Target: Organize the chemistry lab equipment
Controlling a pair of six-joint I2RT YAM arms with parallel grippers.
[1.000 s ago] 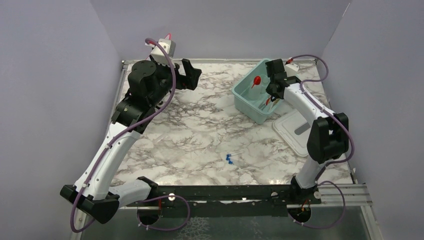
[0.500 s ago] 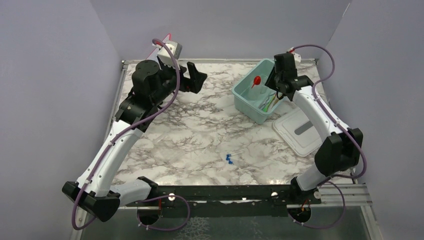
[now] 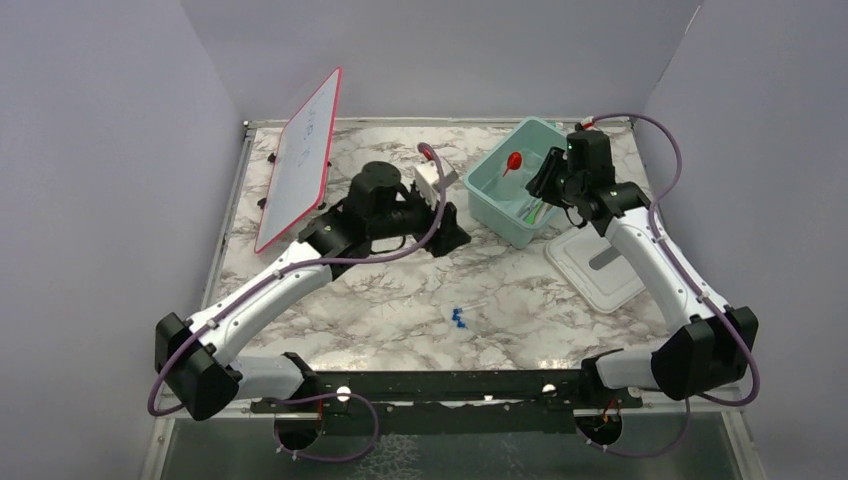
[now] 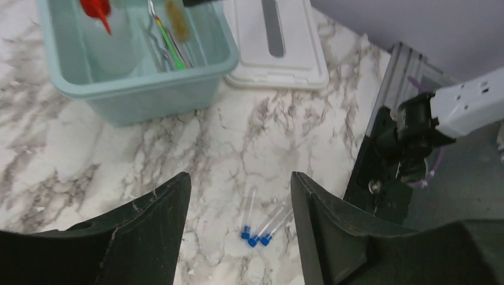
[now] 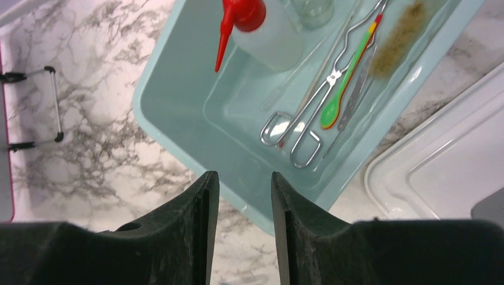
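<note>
Noting a small bunch of blue-capped tubes (image 3: 460,318) loose on the marble table (image 3: 380,300), near the front rail and well apart from the teal tub (image 3: 497,213). Counted as three in the left wrist view, though too small overhead to confirm. Laid side by side, caps toward the near-left, clear bodies running away toward the far-right, so long axis diagonal to the table edge. Found already in the tub: tongs (image 5: 309,119), a green spoon (image 5: 342,98), a tan brush (image 5: 398,44) and a red-spouted bottle (image 5: 261,29).

Left gripper (image 3: 450,232) placed above mid-table, between tub and tubes, angled down and forward. Tubes seen in its own camera just beyond the fingertips, about centred in the gap. Jaws well apart, nothing held. Right gripper (image 3: 545,180) over the tub's rim at the far side of the table, jaws partly apart, empty.

Judged: left arm clearly nearer the tubes. Next move likely a closing of the left jaws still high above mid-table, without a descent to the tubes. Risk of rolling or scattering on a partial pinch.
</note>
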